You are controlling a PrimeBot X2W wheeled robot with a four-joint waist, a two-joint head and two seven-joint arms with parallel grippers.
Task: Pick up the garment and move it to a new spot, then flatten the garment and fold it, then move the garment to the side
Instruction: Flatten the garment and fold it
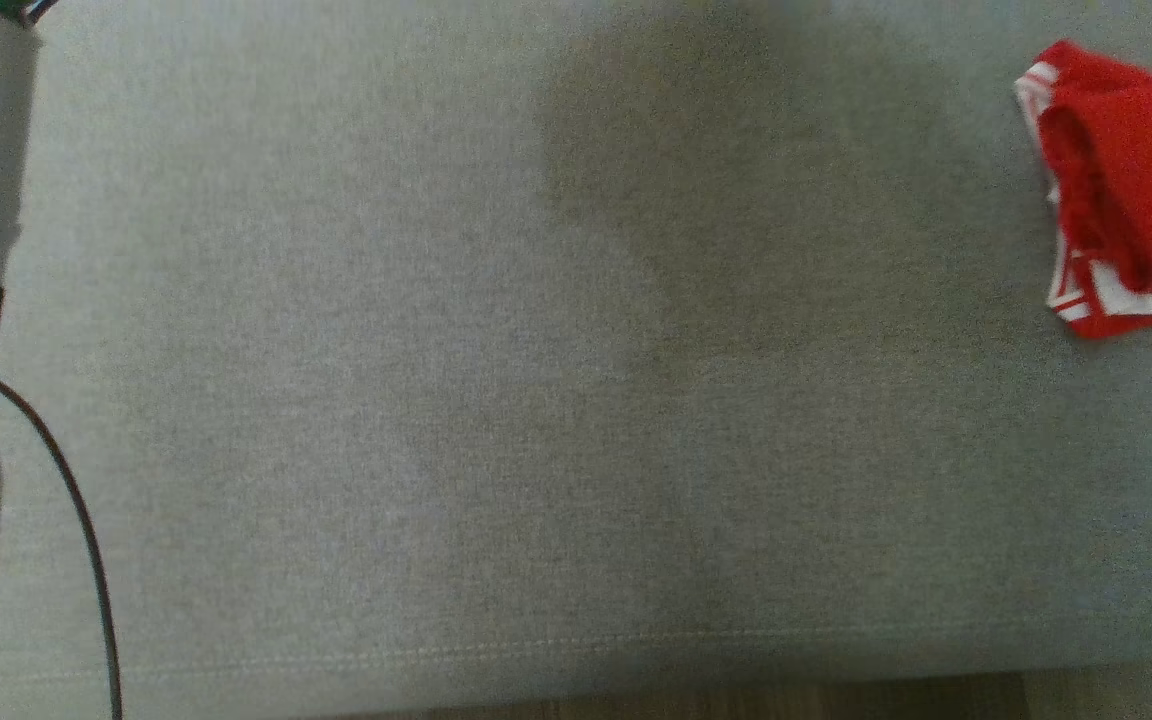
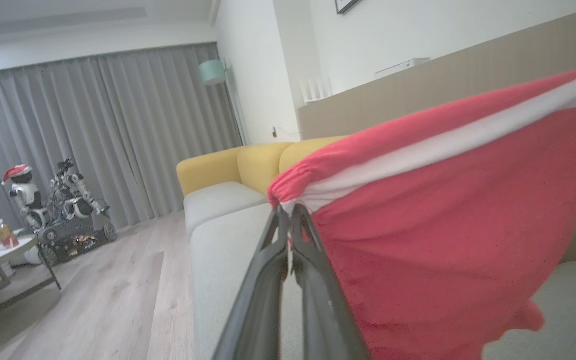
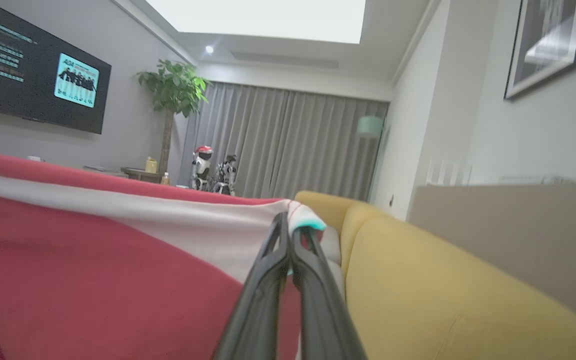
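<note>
Over the sofa [image 1: 436, 400] the garment [image 2: 443, 225] hangs lifted, its white band stretched between both arms. The left fingers [image 2: 270, 255] and right fingers [image 3: 270, 265] are each clamped on a band corner. Pick-up looks done; placing, flattening, folding and moving aside seem left.

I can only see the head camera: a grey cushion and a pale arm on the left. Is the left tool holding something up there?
Observer: Yes. In the left wrist view, the left tool is shut on the gathered corner of a red fabric garment with a white band.
Operator: What is the other tool doing?
Observer: The right tool is shut too, pinching the garment's white band at another corner.
Operator: What's next to that one?
Observer: A yellow fabric sofa back runs along the right of the right wrist view.
</note>
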